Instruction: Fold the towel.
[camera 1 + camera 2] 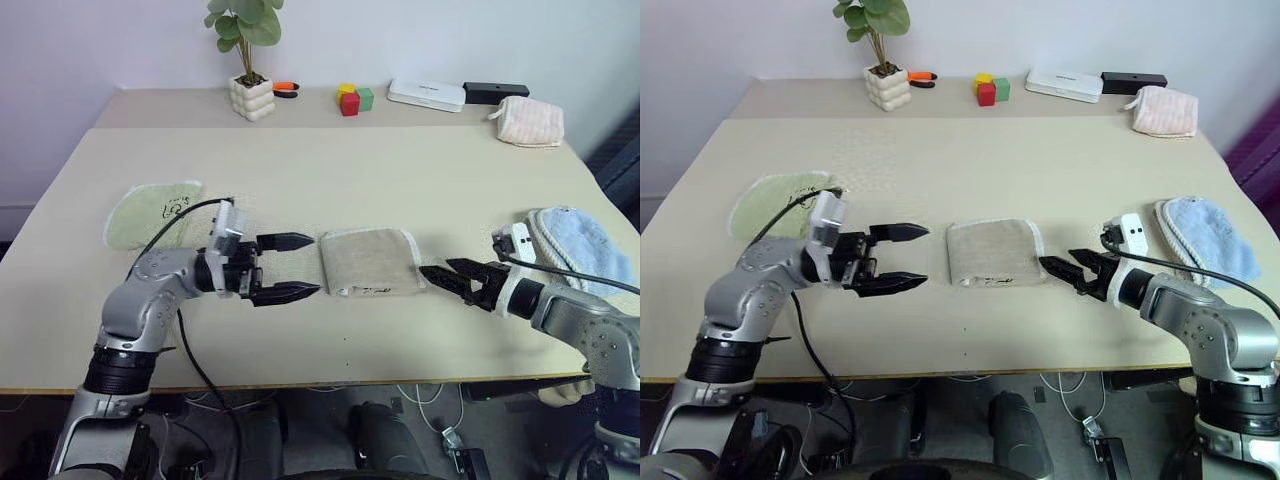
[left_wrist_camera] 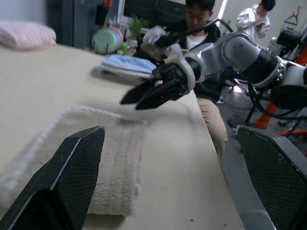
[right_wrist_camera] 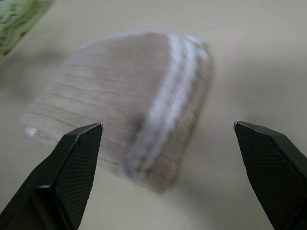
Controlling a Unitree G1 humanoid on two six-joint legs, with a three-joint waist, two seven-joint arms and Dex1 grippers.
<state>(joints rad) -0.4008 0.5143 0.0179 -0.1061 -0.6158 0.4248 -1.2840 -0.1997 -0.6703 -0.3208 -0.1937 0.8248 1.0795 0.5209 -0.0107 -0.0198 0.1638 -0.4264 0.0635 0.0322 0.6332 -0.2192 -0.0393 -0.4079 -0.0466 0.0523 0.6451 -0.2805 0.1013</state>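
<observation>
Hands (image 1: 288,267) (image 1: 452,275) over beige table (image 1: 330,170), white wall (image 1: 120,40)

— What sort of place is this?

— A robotics lab or test room. A plain beige table (image 1: 330,170) stands against a bare white wall (image 1: 120,45), laid out with props: a potted plant (image 1: 250,85) at eleven o'clock, coloured blocks (image 1: 353,98) at twelve, a white device (image 1: 427,94) at one.

— Anything beyond the table?

— In the left wrist view, a seated person (image 2: 204,52) and another standing person (image 2: 254,19) are among dark equipment racks and orange frames (image 2: 273,112).
</observation>
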